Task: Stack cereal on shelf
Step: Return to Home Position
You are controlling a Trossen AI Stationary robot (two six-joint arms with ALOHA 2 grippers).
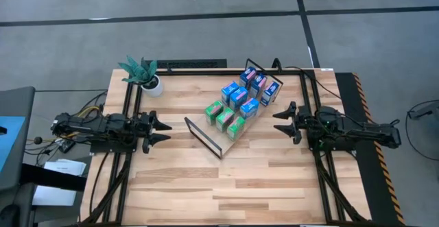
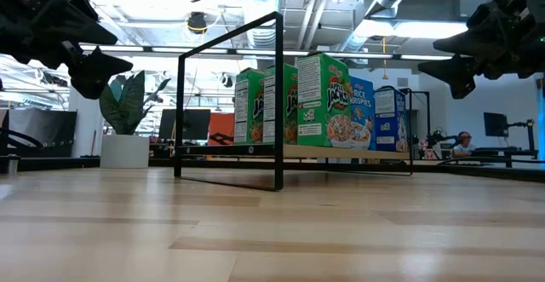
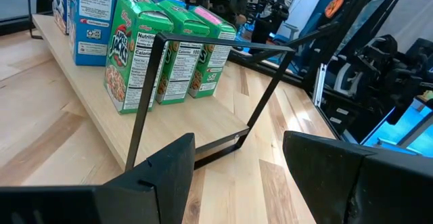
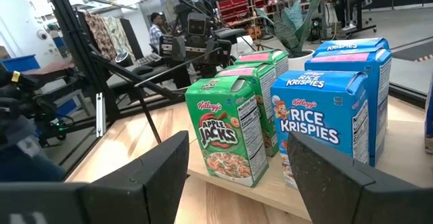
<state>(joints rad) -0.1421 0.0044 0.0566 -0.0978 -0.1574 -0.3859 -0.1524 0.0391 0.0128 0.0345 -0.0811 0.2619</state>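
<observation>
Nine cereal boxes on the shelf, both grippers empty.

We see the pale plank wooden tabletop (image 1: 240,186) carrying the long light-wood shelf (image 1: 214,133) with black wire ends, set diagonally near its middle. The left gripper (image 1: 163,131) and right gripper (image 1: 280,121) hang on either side, well apart from it, fingers spread wide, holding nothing. We count nine small cardboard cereal boxes upright on the shelf in three rows: three green boxes (image 1: 225,118), six blue boxes (image 1: 239,98).

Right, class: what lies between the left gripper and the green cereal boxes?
High view: from the left gripper, bare tabletop, then the shelf with its black wire end frame and a bare strip of board before the green cereal boxes.
</observation>
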